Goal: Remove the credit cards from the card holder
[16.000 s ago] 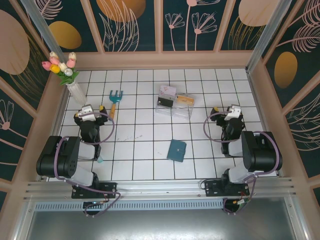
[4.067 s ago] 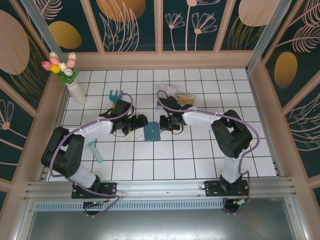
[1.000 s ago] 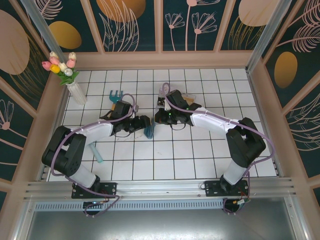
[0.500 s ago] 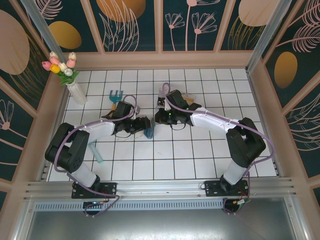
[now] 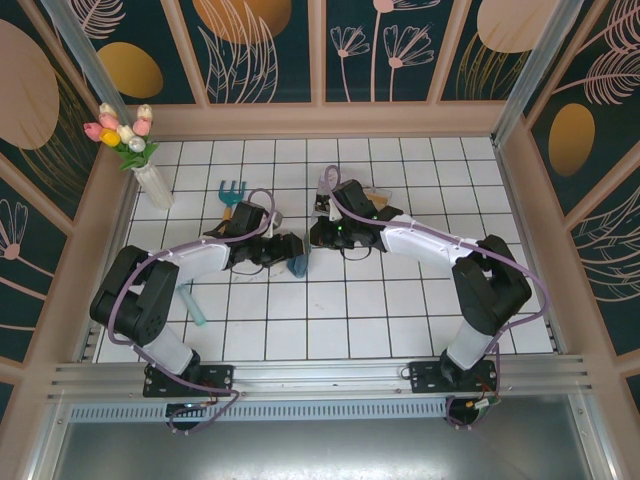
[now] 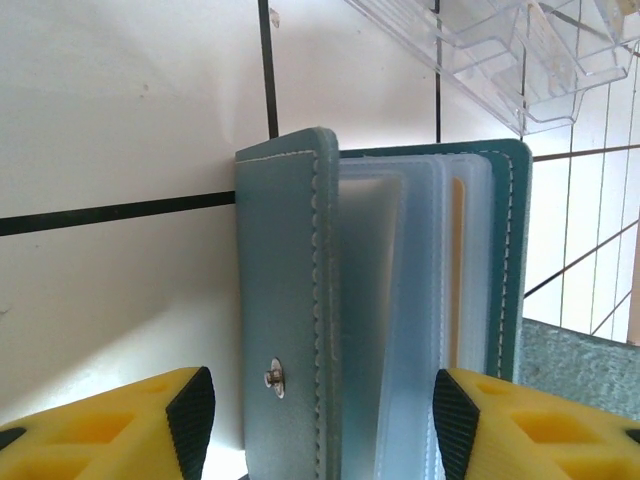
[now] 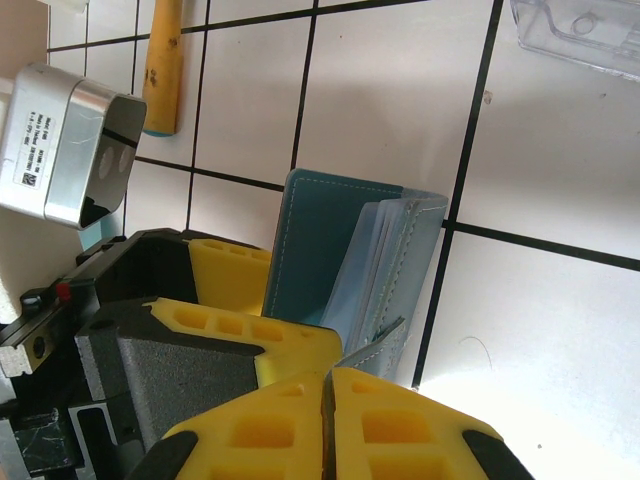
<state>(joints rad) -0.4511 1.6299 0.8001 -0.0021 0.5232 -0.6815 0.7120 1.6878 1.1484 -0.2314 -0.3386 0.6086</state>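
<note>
the card holder [image 6: 280, 300] sits part open on the table [image 6: 120, 100] between the arms. the left hand [image 6: 315, 425] gapes wide astride it, gripping nothing. the right hand [image 7: 325, 385] is pinched tight on a cover edge. i'd clamp the left cover first, then peel until the yellowish credit card [image 6: 457, 250] slides free.

The left gripper [image 6: 320, 400] and right gripper [image 7: 326, 385] are crowding each other at mid-table. The left one is straddling the standing wallet [image 6: 290, 300] while the right one is pinching a flap of it from the opposite side, leaving almost no gap between them. A clear box [image 6: 500, 50] is lying near the wallet on its far-right side, partly under the right arm. A rake [image 5: 231, 190] is lying beside the left arm, and a vase [image 5: 155, 183] is occupying the far-left corner. Bare table [image 5: 400, 310] is lying open along the near side and to the right.
</note>
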